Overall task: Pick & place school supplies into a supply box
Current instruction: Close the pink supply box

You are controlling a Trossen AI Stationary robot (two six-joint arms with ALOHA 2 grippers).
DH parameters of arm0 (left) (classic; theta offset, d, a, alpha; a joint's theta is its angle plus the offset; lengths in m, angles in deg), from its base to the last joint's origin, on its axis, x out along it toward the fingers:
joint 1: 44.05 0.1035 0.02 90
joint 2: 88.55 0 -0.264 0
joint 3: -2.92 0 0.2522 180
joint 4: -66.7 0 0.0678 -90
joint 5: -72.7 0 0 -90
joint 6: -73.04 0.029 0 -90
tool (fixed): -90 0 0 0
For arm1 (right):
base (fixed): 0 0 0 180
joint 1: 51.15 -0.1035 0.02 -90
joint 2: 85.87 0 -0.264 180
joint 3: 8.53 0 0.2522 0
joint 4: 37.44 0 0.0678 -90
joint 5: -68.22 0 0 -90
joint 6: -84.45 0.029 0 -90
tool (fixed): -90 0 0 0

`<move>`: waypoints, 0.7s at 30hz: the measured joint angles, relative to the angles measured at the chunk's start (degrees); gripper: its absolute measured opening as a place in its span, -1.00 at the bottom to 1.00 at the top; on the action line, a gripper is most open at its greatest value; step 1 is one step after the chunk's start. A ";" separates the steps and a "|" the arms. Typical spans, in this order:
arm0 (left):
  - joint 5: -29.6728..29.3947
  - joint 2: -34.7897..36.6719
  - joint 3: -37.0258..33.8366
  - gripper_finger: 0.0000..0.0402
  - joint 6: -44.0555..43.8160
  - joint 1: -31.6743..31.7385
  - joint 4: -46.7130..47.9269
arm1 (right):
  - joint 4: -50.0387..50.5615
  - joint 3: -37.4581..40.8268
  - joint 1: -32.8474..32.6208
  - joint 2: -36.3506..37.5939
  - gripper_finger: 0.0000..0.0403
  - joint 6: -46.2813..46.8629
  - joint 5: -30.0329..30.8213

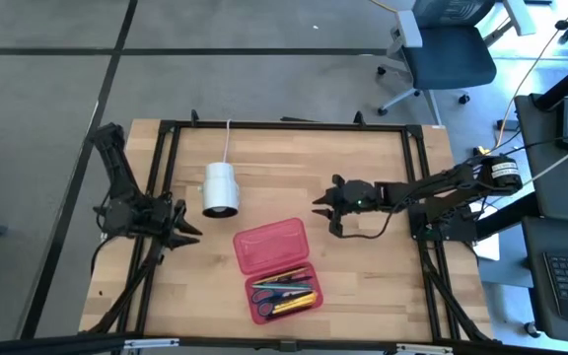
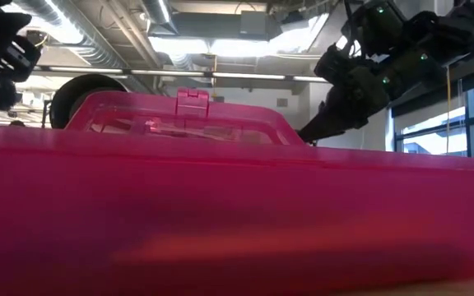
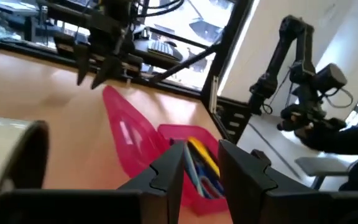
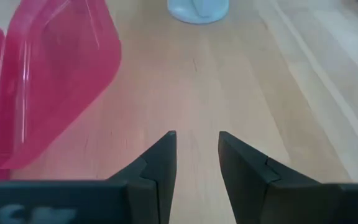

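Observation:
The red translucent supply box (image 1: 270, 247) lies open on the wooden table, its lid flat toward the far side. Its base (image 1: 252, 296) holds the school supplies (image 1: 286, 289): yellow and green pencils, dark pens and blue-handled scissors. In the left wrist view a yellow pencil (image 3: 205, 157) shows inside it. My right gripper (image 1: 321, 217) hovers open over bare wood to the right of the lid, with nothing between its fingers (image 4: 196, 155). My left gripper (image 1: 193, 236) stands open at the table's left edge, pointing level toward the box, and is empty (image 3: 201, 171).
A white desk lamp with a cord stands upright at the far left of the box. A black frame (image 1: 166, 177) runs around the tabletop. Bare wood lies to the right of the box, under my right gripper.

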 joint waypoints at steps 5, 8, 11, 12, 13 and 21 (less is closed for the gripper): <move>5.30 -10.43 0.00 -0.54 1.78 3.11 -10.76 | -0.10 0.00 0.69 -0.03 -0.39 -0.13 -0.01; 9.68 -18.33 0.00 -0.53 2.78 6.01 -18.20 | -0.14 0.00 1.14 -0.03 -0.39 -0.06 -0.05; 12.24 -27.21 2.18 -0.53 0.22 9.15 -20.48 | -0.14 0.00 1.16 -0.03 -0.39 -0.02 -0.05; 12.92 -30.30 3.50 -0.53 -1.03 10.18 -20.48 | -0.14 0.00 1.16 -0.03 -0.39 0.08 -0.05; 13.51 -33.55 5.03 -0.53 -1.85 11.15 -20.51 | -0.14 0.00 1.16 -0.03 -0.39 0.27 -0.05; 20.28 -55.85 20.12 -0.55 -4.59 14.49 -20.50 | -0.06 0.00 1.16 -0.03 -0.39 1.42 -0.14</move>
